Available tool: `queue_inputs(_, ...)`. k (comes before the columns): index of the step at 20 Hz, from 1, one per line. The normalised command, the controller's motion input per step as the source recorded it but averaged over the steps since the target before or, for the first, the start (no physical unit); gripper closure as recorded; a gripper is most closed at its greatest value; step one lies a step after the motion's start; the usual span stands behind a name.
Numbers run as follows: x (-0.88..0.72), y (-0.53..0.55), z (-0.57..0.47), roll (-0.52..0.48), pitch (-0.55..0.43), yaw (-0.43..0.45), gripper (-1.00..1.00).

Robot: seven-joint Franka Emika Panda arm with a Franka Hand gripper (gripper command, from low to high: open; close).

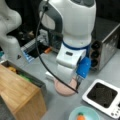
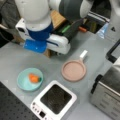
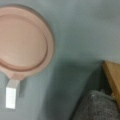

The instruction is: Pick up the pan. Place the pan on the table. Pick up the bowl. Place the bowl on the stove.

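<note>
The pan (image 2: 74,70) lies flat on the grey tabletop (image 2: 15,60), between the stove (image 2: 53,101) and the wooden counter (image 1: 18,93), its stubby white handle (image 2: 83,54) pointing toward a front view's top right. It is shallow, round, dusty pink and empty. The turquoise bowl (image 2: 29,79) sits beside the stove, holding a small orange thing (image 2: 34,78). No fingers of the end effector show clearly, so I cannot tell its state.

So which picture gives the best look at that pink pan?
A front view: the pan lies whole and unobstructed on the table. The wrist view crops its rim; elsewhere the arm hides part of it.
</note>
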Motion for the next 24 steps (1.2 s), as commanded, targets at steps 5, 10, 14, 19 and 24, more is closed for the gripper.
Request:
queue_inputs(5, 0.61, -0.51, 0.02, 0.098, 0.209, 0.141, -1.0)
queue_inputs(10, 0.61, -0.39, 0.03, 0.074, 0.154, 0.086, -1.0)
queue_inputs(14, 0.6, -0.27, 0.06, 0.08, 0.139, -0.072, -1.0)
queue_inputs(19, 0.45, -0.16, 0.08, 0.093, 0.131, -0.236, -1.0)
queue_inputs(24, 0.46, -0.24, -0.05, 0.09, 0.035, -0.37, -1.0)
